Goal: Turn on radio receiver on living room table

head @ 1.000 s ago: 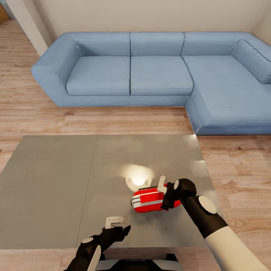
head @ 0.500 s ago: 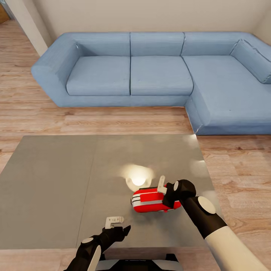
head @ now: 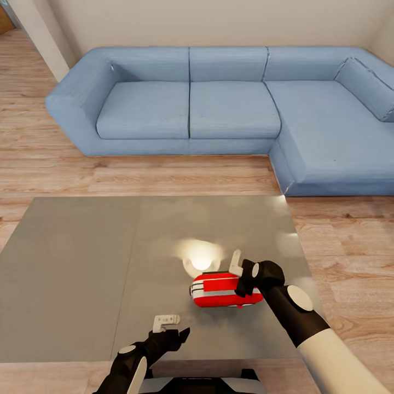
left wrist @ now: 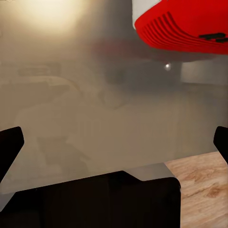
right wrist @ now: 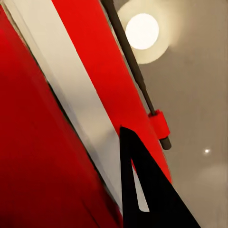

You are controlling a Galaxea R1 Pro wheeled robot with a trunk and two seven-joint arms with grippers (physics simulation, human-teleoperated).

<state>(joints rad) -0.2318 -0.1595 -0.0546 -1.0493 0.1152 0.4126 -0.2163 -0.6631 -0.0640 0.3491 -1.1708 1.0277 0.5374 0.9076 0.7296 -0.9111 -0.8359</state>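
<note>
The right end effector (head: 238, 277) held the radio (head: 219, 291) above the table (head: 82, 273), its opening indeterminate; switching-on appeared underway, next requiring firm contact on the control.

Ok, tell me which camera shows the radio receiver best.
The head view: the whole radio receiver is held above the table by the right gripper. The right wrist view gives a cropped close-up of red body and white band; the left wrist view catches one red corner.

Both arms: white forearm shells, black wrist housings with round grey caps. Right hand (head: 237, 273) and left hand (head: 167, 323): black fingers with white pieces.
</note>
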